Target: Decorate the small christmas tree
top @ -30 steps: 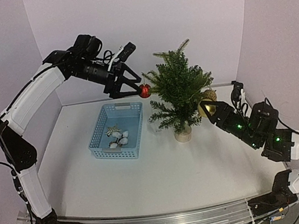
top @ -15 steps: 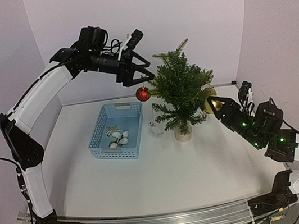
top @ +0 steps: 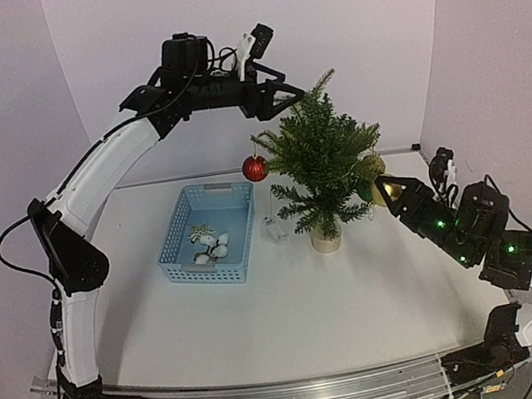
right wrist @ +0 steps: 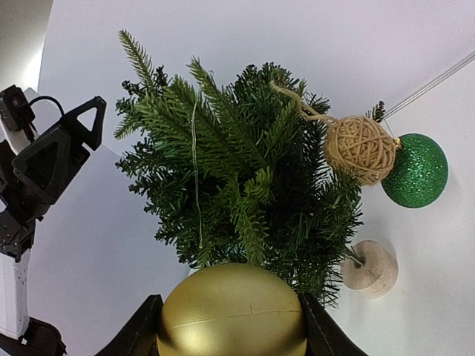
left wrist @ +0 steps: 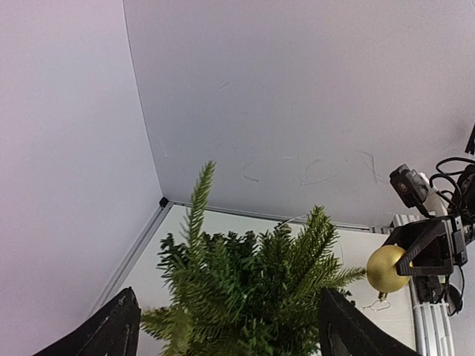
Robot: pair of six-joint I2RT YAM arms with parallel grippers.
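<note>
Since the small christmas tree (top: 320, 155) stands on only a small round wooden base (right wrist: 371, 268) and a thin trunk, I judge it light and easy to tip. It sits at the back of the tabletop (top: 293, 306), just right of the blue basket (top: 178, 254).

- My right hand (top: 391, 192) is clamped on a gold bauble (right wrist: 231, 311), right up against the tree's right-side branches.
- My left hand (top: 279, 99) hovers above the treetop, fingers wide apart, nothing in them.
- On the tree: a red bauble (top: 255, 168) on the left side, a twine ball (right wrist: 360, 148) and a green glitter bauble (right wrist: 415, 170) on the right side.

Handling guess:
- Branches look soft and springy, so they'll bend under a push and won't hold a hard shove.
- The needles should grip a hanger loop well enough.
- Side load from the bauble could slide or topple the whole tree.
- If it needs steadying, take the trunk low down or the base, not the tip.
- The bauble looks smooth and slippery. I can't see its hanger loop from here.
</note>
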